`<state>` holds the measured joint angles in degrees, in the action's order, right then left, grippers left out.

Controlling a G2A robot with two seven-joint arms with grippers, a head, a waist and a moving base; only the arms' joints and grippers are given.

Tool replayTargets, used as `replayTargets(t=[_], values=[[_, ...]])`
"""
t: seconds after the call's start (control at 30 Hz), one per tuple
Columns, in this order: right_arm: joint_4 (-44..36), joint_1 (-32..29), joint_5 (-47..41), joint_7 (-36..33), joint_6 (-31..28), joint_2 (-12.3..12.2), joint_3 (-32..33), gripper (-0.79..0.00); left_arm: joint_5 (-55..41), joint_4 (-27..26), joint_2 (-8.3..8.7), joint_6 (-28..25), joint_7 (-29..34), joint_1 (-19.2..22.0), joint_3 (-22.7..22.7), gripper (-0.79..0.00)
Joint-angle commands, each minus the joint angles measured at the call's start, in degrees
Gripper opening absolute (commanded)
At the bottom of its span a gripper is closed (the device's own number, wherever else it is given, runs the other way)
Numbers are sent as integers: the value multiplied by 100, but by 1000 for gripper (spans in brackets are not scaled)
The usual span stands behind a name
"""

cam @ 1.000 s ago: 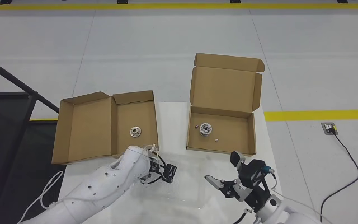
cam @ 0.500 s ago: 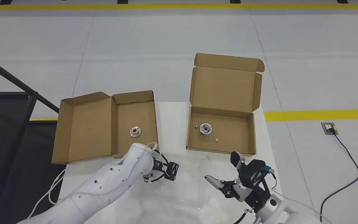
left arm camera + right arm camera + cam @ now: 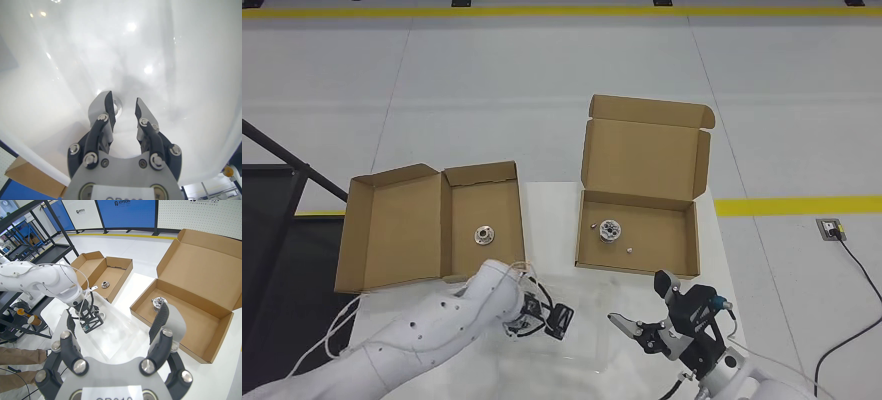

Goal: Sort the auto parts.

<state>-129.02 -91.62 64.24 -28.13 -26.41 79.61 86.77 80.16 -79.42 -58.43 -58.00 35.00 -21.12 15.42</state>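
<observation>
Left gripper (image 3: 557, 320): low centre of the top view, down inside the clear bin (image 3: 587, 345); jaws moderately apart, holding nothing.
Part in hand: a silver ring (image 3: 118, 107) lay on the bin floor, partly hidden behind one finger, off-centre in the gap.
Doing it well: probably shift sideways until the ring sat between the pads, then close; otherwise it could skid.
Right gripper (image 3: 642, 305): lower right, jaws wide, empty.
Room: bin walls stood close, so lift straight up first. The left box (image 3: 497, 205) and right box (image 3: 662, 250) lay open above.
</observation>
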Motion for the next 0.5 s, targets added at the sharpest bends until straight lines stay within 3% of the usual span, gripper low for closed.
replayTargets(t=[0.0,0.17,0.47], values=[[0,0,0,0,0,0,0,0,4,12,84,0,52,79,54,-468],[0,0,0,0,0,0,0,0,-109,91,163,62,290,-43,233,-453],[0,0,0,0,0,0,0,0,64,151,135,211,73,-151,412,-394]])
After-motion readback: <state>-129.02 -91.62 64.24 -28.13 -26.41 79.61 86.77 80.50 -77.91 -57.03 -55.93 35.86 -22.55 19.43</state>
